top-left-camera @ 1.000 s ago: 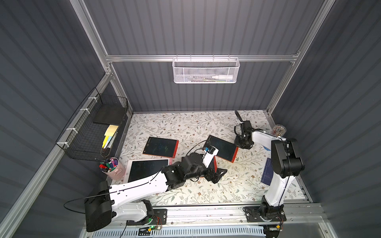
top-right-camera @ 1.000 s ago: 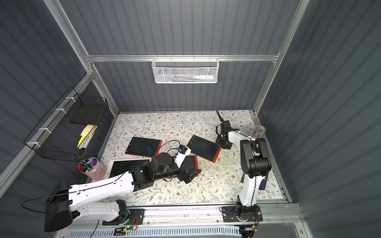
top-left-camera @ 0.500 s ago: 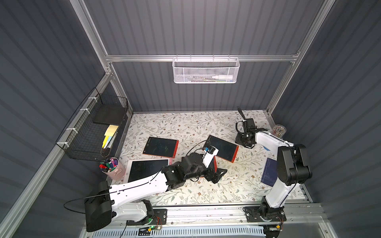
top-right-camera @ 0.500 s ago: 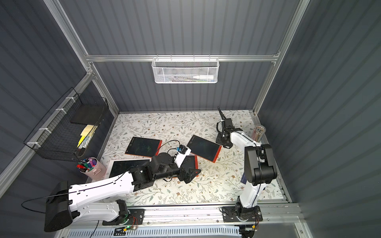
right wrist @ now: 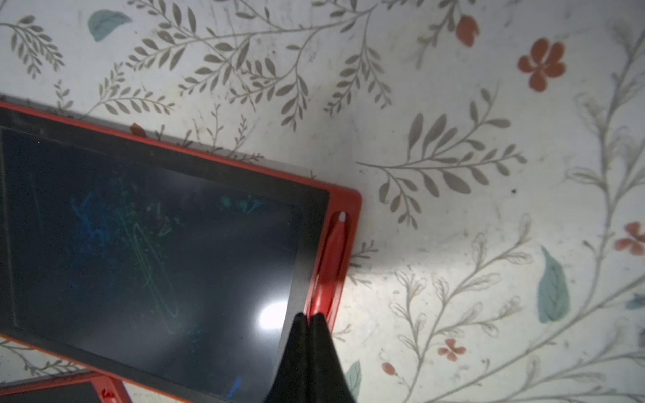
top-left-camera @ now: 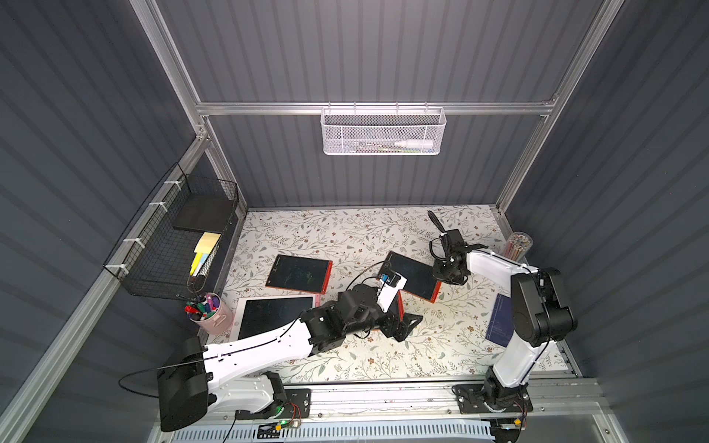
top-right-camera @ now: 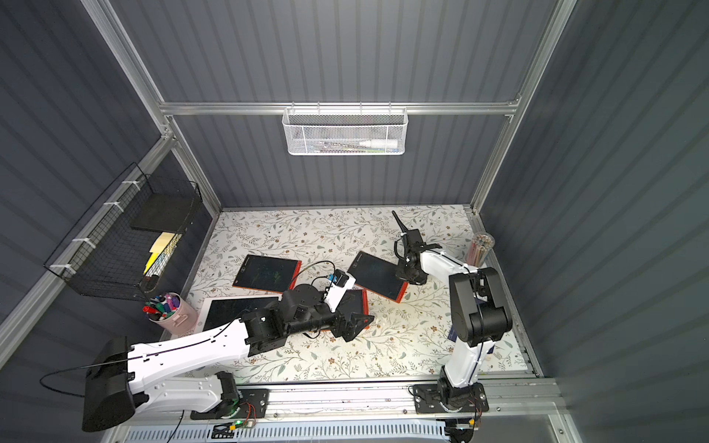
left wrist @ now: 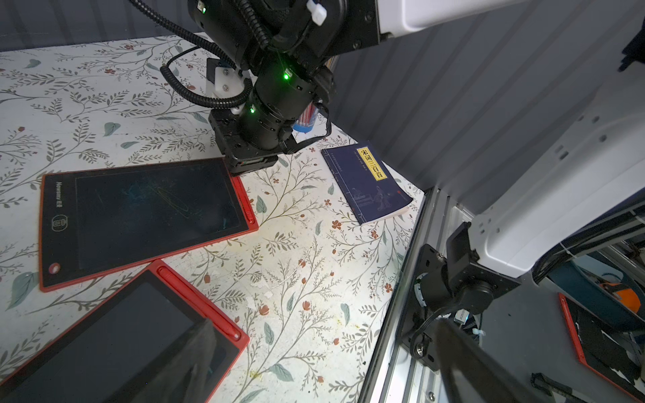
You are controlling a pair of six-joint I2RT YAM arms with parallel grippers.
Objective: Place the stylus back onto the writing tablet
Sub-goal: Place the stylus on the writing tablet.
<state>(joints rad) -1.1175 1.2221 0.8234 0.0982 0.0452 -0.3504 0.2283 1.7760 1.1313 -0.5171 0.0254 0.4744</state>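
A red-framed writing tablet (top-left-camera: pixel 412 274) (top-right-camera: pixel 378 276) (right wrist: pixel 150 244) lies right of centre on the floral table. The red stylus (right wrist: pixel 335 254) (left wrist: pixel 246 206) lies in the slot along the tablet's edge, white tip toward the corner. My right gripper (right wrist: pixel 310 316) (top-left-camera: pixel 447 273) (top-right-camera: pixel 410 277) is shut, its black tips together right over the stylus's rear part, with nothing between them. My left gripper (top-left-camera: pixel 403 326) (top-right-camera: pixel 355 324) (left wrist: pixel 324 377) stands open and empty over the corner of a nearer red tablet (left wrist: pixel 115 338), which has its own stylus (left wrist: pixel 199 303).
Another red tablet (top-left-camera: pixel 299 273) and a white-framed one (top-left-camera: pixel 276 316) lie to the left. A blue book (top-left-camera: pixel 498 320) (left wrist: pixel 366 181) and a pencil cup (top-left-camera: pixel 518 245) are at the right edge. A pink pen cup (top-left-camera: pixel 209 312) and a black wire basket (top-left-camera: pixel 172 237) are left.
My right arm's elbow has swung to the right, with its gripper moving left and toward the front, onto the tablet's stylus edge. The left arm has not moved.
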